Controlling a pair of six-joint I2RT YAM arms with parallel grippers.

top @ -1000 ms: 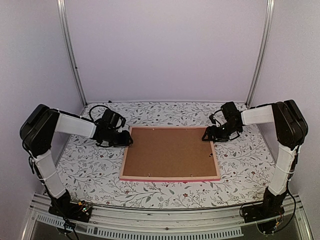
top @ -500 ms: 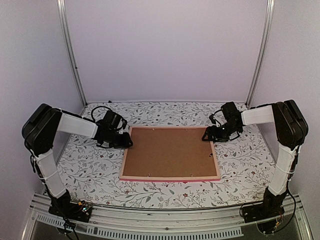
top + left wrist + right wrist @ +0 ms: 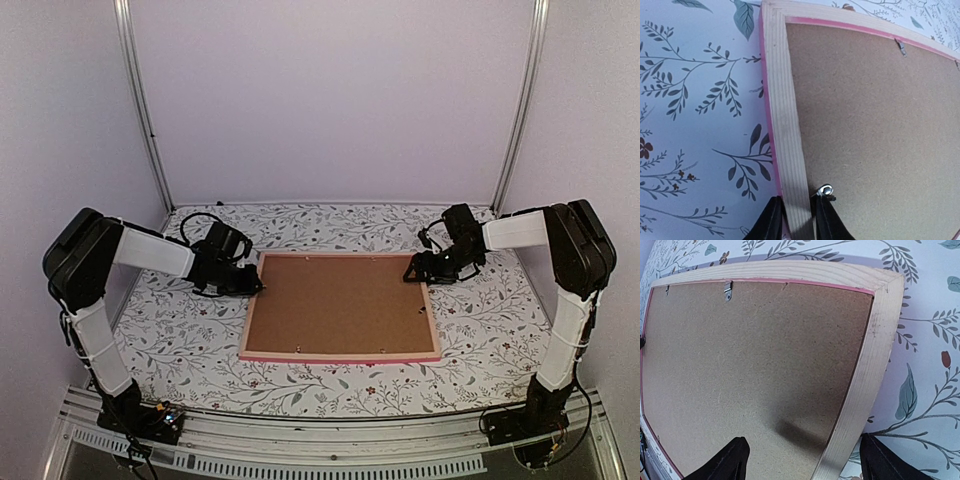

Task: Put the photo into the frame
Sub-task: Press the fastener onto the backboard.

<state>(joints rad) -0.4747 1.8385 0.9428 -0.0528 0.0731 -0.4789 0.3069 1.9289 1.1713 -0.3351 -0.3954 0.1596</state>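
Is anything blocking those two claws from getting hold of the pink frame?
Nothing visible does. The left gripper pinches the frame by its left rail, and the right gripper hangs open astride the right rail near the far corner. Only the brown backing board lies inside the frame.

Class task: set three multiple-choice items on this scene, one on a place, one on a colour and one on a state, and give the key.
1. Where is the frame?
A. lying on the table
B. leaning on the back wall
C. held up in the air

2. What colour is the board inside it?
A. white
B. brown
C. green

3. The right gripper is:
A. shut tight
B. open, astride the frame's rail
C. out of view

Key:
1 A, the frame lies flat on the floral table.
2 B, plain brown fills the frame.
3 B, one finger shows on each side of the rail, well apart.
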